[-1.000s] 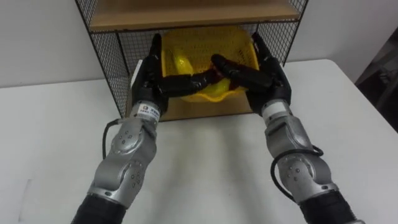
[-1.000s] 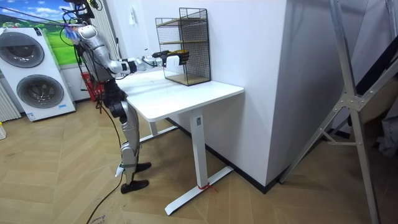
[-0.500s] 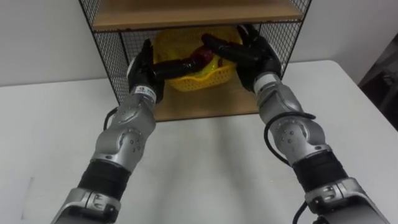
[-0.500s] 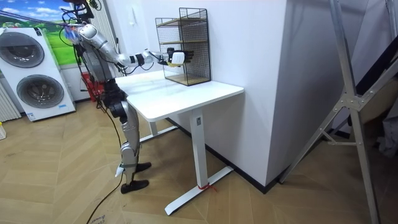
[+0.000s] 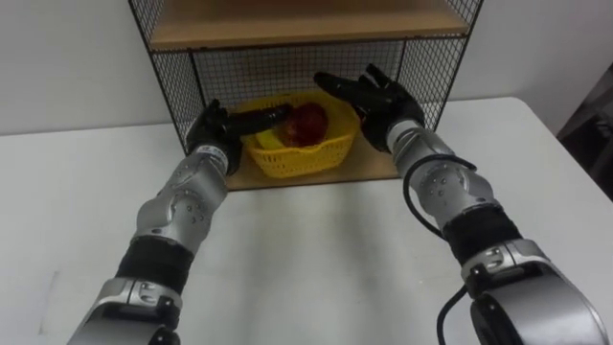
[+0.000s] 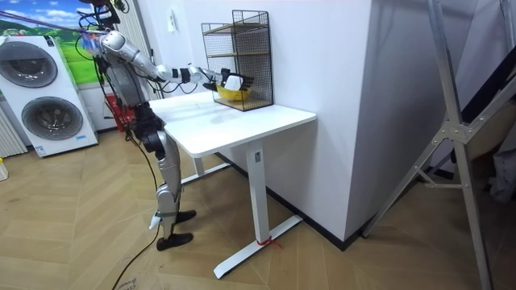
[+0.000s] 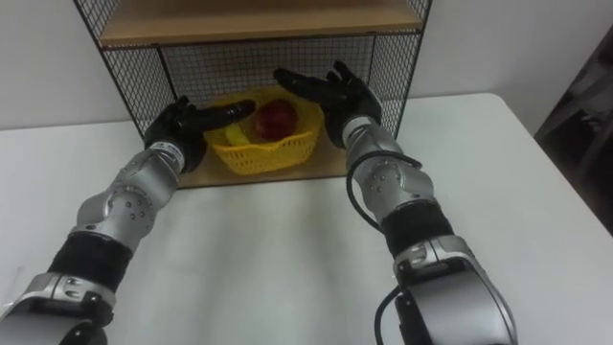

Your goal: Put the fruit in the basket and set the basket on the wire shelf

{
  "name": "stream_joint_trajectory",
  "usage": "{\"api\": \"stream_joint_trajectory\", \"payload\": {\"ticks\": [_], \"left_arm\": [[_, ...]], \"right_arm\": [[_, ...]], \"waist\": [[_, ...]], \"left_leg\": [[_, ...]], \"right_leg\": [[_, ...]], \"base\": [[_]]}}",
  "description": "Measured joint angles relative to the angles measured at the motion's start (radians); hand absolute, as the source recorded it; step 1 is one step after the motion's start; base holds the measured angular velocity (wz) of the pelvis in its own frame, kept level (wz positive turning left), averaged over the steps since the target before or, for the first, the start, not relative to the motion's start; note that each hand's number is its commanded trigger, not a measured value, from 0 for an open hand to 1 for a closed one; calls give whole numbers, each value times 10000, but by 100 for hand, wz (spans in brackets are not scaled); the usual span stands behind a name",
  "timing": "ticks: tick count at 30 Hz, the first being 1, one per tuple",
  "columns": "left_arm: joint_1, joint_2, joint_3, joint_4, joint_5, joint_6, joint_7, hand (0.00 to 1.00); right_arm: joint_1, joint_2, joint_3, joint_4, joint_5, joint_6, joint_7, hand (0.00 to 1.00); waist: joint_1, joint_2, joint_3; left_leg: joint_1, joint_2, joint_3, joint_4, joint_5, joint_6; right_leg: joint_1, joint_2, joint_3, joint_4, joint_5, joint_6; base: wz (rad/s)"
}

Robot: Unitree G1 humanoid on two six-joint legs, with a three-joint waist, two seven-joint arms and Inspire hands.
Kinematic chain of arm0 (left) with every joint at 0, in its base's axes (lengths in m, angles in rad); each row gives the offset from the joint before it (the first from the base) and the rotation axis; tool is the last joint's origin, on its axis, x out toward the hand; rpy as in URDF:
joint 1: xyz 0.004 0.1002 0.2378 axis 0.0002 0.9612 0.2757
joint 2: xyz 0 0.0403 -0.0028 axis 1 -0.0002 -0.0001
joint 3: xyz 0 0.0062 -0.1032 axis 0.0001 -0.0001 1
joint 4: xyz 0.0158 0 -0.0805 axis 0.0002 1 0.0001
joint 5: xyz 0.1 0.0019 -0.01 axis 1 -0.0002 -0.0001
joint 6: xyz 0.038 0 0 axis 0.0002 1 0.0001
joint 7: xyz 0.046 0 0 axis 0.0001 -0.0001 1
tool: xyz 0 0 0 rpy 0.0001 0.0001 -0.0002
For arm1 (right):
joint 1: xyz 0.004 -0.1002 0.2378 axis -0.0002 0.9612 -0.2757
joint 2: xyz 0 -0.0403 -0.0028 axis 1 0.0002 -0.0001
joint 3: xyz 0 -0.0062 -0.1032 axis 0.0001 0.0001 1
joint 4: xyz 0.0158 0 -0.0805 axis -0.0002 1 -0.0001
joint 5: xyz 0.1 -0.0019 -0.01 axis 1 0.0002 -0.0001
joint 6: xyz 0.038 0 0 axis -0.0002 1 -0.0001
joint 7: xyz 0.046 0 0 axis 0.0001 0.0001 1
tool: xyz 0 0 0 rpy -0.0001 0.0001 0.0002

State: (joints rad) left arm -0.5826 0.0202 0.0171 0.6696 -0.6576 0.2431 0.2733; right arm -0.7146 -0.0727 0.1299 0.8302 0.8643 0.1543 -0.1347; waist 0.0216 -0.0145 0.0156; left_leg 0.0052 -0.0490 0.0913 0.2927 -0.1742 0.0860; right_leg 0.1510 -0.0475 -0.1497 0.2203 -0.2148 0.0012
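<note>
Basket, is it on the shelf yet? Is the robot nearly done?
Nearly. Done: the red apple and a banana lie in the yellow basket, which stands on the bottom board of the wire shelf. In hand: nothing; the left hand and right hand are open beside it. Left: probably just drawing both hands away.

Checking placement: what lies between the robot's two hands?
The yellow basket, with a red fruit in it, on the wire shelf, between left hand and right hand; both eye views show it.
</note>
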Motion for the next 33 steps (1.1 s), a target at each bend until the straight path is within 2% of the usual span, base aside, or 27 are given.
{"api": "stream_joint_trajectory", "payload": {"ticks": [8,14,22,25,28,30,33], "left_arm": [[-26,20,77,485,154,216,-183,0],[-27,36,103,641,200,194,-211,0],[-25,124,192,813,263,179,-445,0],[-25,123,190,808,546,197,-495,0],[-25,150,195,766,625,201,-492,0],[-25,214,190,750,623,203,-486,0],[-25,296,184,432,621,205,-446,0]], "right_arm": [[1,-4,-374,503,-97,180,414,0],[25,-25,-365,1328,-95,213,522,0],[58,-200,-375,1330,-337,213,582,0],[58,-316,-452,1326,-537,212,644,0],[58,-481,-562,1319,-541,212,645,0],[57,-590,-663,1310,-467,212,660,0],[57,-577,-662,1217,-427,212,721,0]], "waist": [[-28,15,-9],[-75,38,-22],[-196,129,-80],[-219,189,-124],[-261,298,-214],[-259,395,-310],[-279,397,-321]], "left_leg": [[5,-9,-222,87,14,-21],[67,-7,-236,69,22,-33],[67,-14,-280,77,22,-34],[58,-15,-281,68,21,-34],[58,-16,-280,51,21,-34],[68,-15,-241,-11,33,-46],[74,4,-257,-24,52,-75]], "right_leg": [[127,43,-213,5,12,-20],[192,59,-228,0,14,-24],[219,99,-286,-6,14,-24],[194,100,-270,-17,15,-25],[149,98,-255,-18,15,-26],[88,97,-184,-13,15,-26],[88,64,-158,-12,16,-28]], "base": [[8],[1],[2],[0],[0],[-6],[-1]]}}
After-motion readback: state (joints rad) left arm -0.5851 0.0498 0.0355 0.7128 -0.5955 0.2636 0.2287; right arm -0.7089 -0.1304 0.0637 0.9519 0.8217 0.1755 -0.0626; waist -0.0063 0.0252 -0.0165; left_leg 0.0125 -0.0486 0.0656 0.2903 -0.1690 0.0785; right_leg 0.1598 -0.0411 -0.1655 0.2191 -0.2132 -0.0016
